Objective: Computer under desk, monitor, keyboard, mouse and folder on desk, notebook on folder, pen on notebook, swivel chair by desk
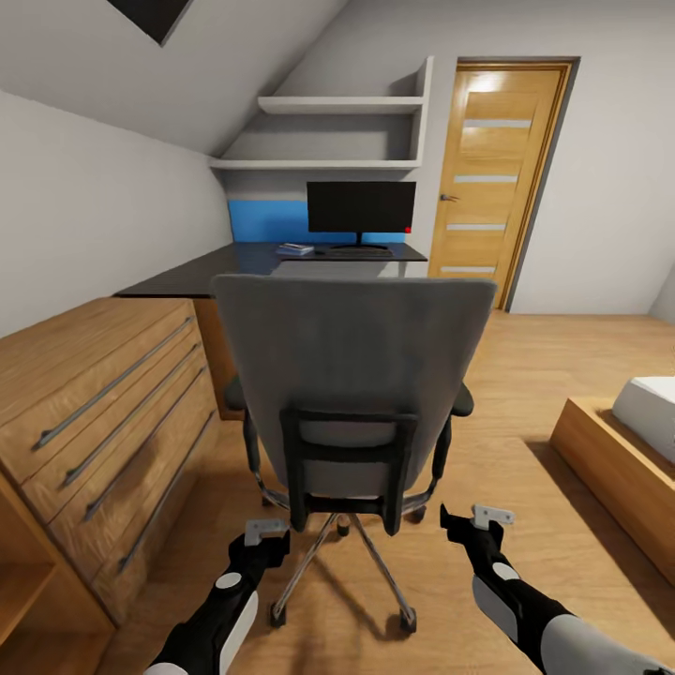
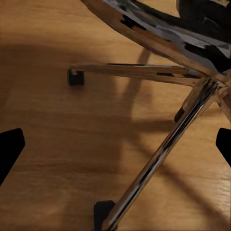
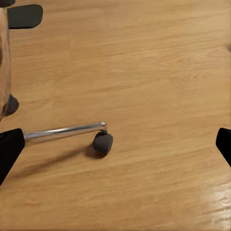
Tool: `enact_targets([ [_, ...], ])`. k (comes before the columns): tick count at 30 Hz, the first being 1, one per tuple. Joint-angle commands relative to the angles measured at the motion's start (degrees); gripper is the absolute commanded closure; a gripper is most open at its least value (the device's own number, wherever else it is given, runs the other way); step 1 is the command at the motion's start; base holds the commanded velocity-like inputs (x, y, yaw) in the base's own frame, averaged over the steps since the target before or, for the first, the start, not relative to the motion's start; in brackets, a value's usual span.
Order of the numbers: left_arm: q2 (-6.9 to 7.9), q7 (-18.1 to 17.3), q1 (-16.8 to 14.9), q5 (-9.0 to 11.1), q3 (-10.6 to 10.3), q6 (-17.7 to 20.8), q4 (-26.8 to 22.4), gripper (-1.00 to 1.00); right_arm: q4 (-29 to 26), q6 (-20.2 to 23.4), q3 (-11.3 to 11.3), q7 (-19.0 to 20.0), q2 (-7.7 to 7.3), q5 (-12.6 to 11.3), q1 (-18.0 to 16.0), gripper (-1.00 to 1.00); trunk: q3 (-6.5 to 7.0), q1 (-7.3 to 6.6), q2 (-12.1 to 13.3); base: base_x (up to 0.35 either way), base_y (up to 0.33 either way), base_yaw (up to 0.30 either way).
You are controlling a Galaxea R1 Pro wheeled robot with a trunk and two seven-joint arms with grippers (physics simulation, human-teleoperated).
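The grey swivel chair (image 1: 352, 375) stands right in front of me with its back toward me, which hides its seat and anything on it. Behind it the dark desk (image 1: 187, 274) carries the black monitor (image 1: 361, 208), the keyboard (image 1: 359, 251) in front of it, and a small flat bluish stack (image 1: 295, 248) to the left. My left gripper (image 1: 267, 534) and right gripper (image 1: 472, 518) hang low on either side of the chair base, both open and holding nothing. Chrome base legs (image 2: 159, 159) show between the left fingers (image 2: 9, 151). A leg with its caster (image 3: 102, 142) shows by the right fingers (image 3: 9, 149).
A wooden dresser (image 1: 103, 412) with long handles runs along the left, close to the chair. A bed with a wooden frame (image 1: 619, 469) sits at the right. A wooden door (image 1: 502, 169) and wall shelves (image 1: 337, 131) are at the back. Wooden floor lies open to the chair's right.
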Motion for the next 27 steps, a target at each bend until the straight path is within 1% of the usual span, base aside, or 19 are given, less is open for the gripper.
enact_targets([
  [1,0.09,0.29,-0.02,0.08,-0.15,-0.07,-0.03,-1.00,-0.06,-0.18,0.56,-0.38,0.01,-0.27,-0.04,-1.00,-0.05,-0.02,-0.02,-0.251,-0.001,0.000],
  [5,0.41,0.29,-0.02,0.08,-0.13,-0.14,0.18,-1.00,0.03,-0.20,0.64,-0.39,0.09,-0.24,-0.04,-1.00,-0.05,-0.02,-0.02,-0.232,0.000,0.000],
  [14,0.63,0.27,-0.02,-0.05,-0.13,-0.36,0.51,-1.00,0.05,-0.21,0.68,-0.40,0.21,-0.19,-0.04,-1.00,-0.05,-0.02,-0.02,-0.017,0.000,0.000],
  [17,1.03,0.23,-0.01,-0.08,-0.13,-1.76,0.99,-1.00,0.05,-0.21,0.68,-0.41,0.21,-0.17,-0.05,-1.00,-0.05,-0.02,-0.02,-0.002,0.000,0.000],
  [19,1.51,0.19,0.03,-0.09,-0.13,-4.87,1.38,-1.00,0.05,-0.21,0.68,-0.41,0.21,-0.16,-0.06,-1.00,-0.05,-0.02,-0.02,0.000,0.000,0.000],
  [20,1.86,0.16,0.04,-0.09,-0.16,-8.09,1.54,-1.00,0.05,-0.21,0.68,-0.41,0.21,-0.15,-0.05,-1.00,-0.05,-0.02,-0.02,0.000,0.000,0.000],
  [21,2.02,0.14,0.05,-0.11,-0.17,-9.98,1.59,-1.00,0.05,-0.21,0.68,-0.41,0.21,-0.15,-0.05,-1.00,-0.05,-0.02,-0.02,0.000,0.000,0.000],
  [22,2.33,0.09,0.05,-0.11,-0.19,-13.92,1.71,-1.00,0.05,-0.21,0.68,-0.42,0.21,-0.15,-0.06,-1.00,-0.05,-0.02,-0.02,0.000,0.000,0.000],
  [23,2.46,0.08,0.05,-0.11,-0.19,-15.81,1.74,-1.00,0.05,-0.21,0.68,-0.42,0.21,-0.15,-0.08,-1.00,-0.05,-0.02,-0.02,0.000,0.000,0.000],
  [24,2.67,0.06,0.03,-0.10,-0.20,-19.01,1.80,-1.00,0.05,-0.21,0.68,-0.42,0.21,-0.15,-0.06,-1.00,-0.05,-0.02,-0.02,0.000,0.000,0.000],
  [25,2.84,0.08,0.01,-0.10,-0.21,-21.19,1.84,-1.00,0.05,-0.21,0.68,-0.42,0.21,-0.15,-0.07,-1.00,-0.05,-0.02,-0.02,0.000,0.000,0.000],
  [27,3.04,0.09,0.00,-0.07,-0.21,-22.58,1.86,-1.00,0.05,-0.21,0.68,-0.42,0.21,-0.15,-0.06,-1.00,-0.05,-0.02,-0.02,0.000,0.000,0.000],
])
